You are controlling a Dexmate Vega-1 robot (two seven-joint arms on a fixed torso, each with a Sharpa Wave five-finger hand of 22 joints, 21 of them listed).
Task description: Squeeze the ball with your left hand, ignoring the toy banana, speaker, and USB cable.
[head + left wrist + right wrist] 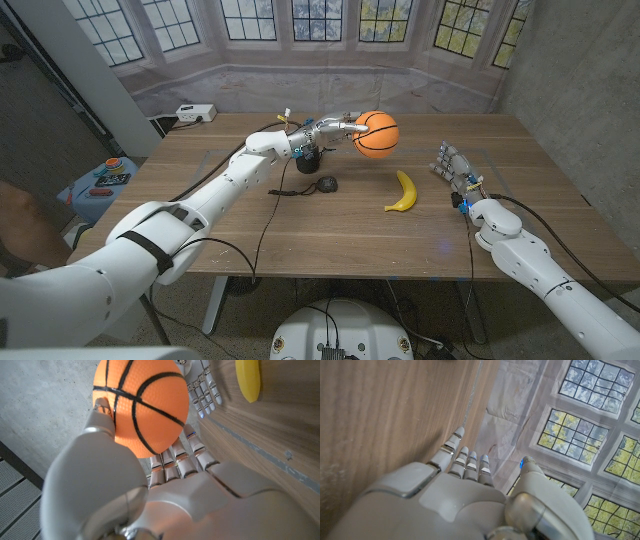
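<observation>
Head view: left hand [335, 128] grips pebbled, round orange ball [377, 134].

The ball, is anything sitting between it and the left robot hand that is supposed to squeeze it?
Nothing visible does. The left robot hand already holds the ball above the table; the left wrist view shows its fingers on the ball. The banana and the speaker lie on the table below.

Left hand [335, 128] raised, fingers [175, 460] curled; right hand [452, 166] upright, fingers apart.
</observation>
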